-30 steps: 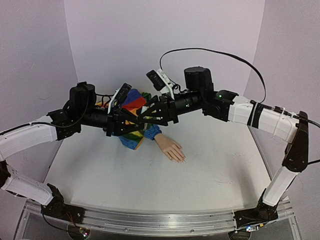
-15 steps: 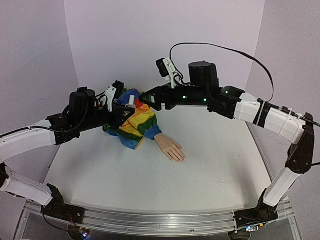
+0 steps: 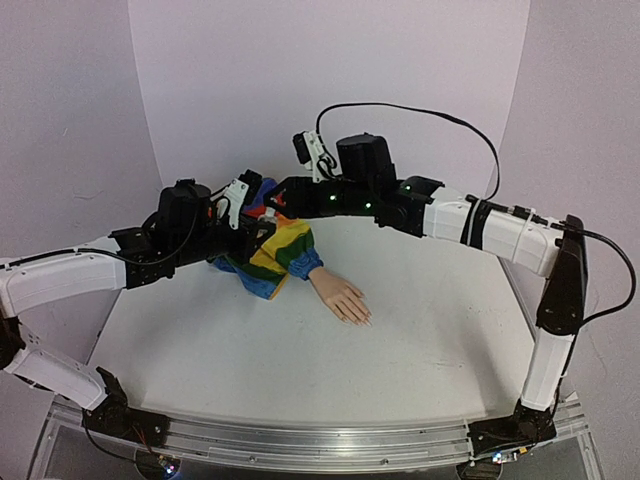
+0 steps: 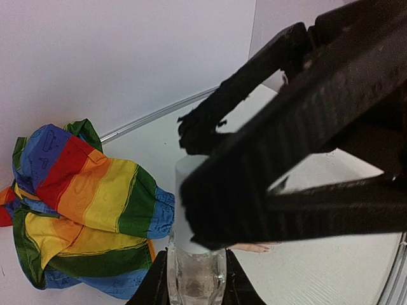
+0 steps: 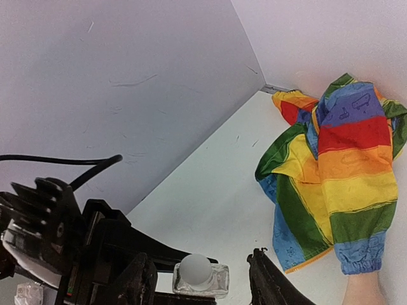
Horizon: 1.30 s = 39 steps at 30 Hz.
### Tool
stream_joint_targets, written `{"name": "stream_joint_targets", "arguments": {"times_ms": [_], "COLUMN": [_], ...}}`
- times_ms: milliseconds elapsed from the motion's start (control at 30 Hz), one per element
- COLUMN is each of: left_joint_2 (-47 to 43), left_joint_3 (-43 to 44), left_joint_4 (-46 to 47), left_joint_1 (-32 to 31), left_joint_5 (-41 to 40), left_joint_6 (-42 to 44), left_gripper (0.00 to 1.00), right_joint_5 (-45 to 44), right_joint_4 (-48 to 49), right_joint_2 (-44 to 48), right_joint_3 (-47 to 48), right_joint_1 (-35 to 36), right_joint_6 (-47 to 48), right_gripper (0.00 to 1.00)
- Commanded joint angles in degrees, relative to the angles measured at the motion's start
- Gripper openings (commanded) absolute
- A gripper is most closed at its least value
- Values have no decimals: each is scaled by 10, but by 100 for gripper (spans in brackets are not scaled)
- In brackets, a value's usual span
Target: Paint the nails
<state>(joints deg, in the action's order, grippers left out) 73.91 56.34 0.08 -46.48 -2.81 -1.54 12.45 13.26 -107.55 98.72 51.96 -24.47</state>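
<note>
The nails tipped the mannequin hand, which lay on the table just right of the rainbow sleeve, apart from both arms. The left gripper clamped the bottle. In the last half second the right gripper had moved in over it, jaws spread either side of the white cap, gripping nothing. Uncapping appeared next; painting had not begun.

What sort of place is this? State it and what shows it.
Probably a robot lab test booth: plain pale walls close around a white table, two arms bolted to a metal rail, a mannequin hand.
</note>
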Motion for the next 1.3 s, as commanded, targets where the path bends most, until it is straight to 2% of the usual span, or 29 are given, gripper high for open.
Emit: {"name": "stream_joint_targets", "arguments": {"times_ms": [0, 100, 233, 433, 600, 700, 800, 867, 933, 1000, 1033, 1133, 1233, 1267], "left_joint_2": [-4, -5, -8, -22, -37, -40, -42, -41, -31, -20, -20, -40, -64, -67], "left_joint_3": [35, 34, 34, 29, 21, 20, 22, 30, 49, 63, 66, 49, 24, 19], "left_joint_4": [28, 28, 28, 28, 28, 29, 29, 30, 35, 47, 49, 51, 50, 51], "left_joint_1": [-4, -6, -7, -7, -4, 7, 20, 23, 24, 21, 19, 18, 18, 18], "left_joint_5": [-7, -4, 2, 26, 104, 180, 286, 385, 518, 630, 653, 648, 578, 552], "left_joint_6": [-14, -24, -31, -48, -81, -111, -135, -139, -148, -174, -182, -182, -175, -174], "left_gripper": [0, 0, 0, 0, 0, 0, 0, 0, 0, 0, 0, 0, 0, 0], "right_joint_5": [10, 18, 36, 66, 122, 212, 341, 443, 536, 595, 606, 611, 561, 547], "right_joint_4": [26, 29, 35, 55, 58, 63, 64, 64, 66, 70, 70, 70, 70, 70], "right_joint_2": [-8, -17, -23, -13, 15, 35, 58, 72, 87, 107, 117, 147, 168, 172], "right_joint_3": [38, 38, 36, 16, -15, -41, -66, -80, -99, -123, -137, -167, -182, -183], "right_joint_1": [8, 7, 7, 7, 4, 0, -2, -2, -3, -2, -1, -1, -1, -1], "right_joint_6": [-26, -32, -40, -41, -6, 31, 65, 82, 93, 102, 106, 115, 114, 113], "right_gripper": [49, 46, 38, 16, 5, 3, 3, 3, 4, 4, 3, 0, 1, 5]}}
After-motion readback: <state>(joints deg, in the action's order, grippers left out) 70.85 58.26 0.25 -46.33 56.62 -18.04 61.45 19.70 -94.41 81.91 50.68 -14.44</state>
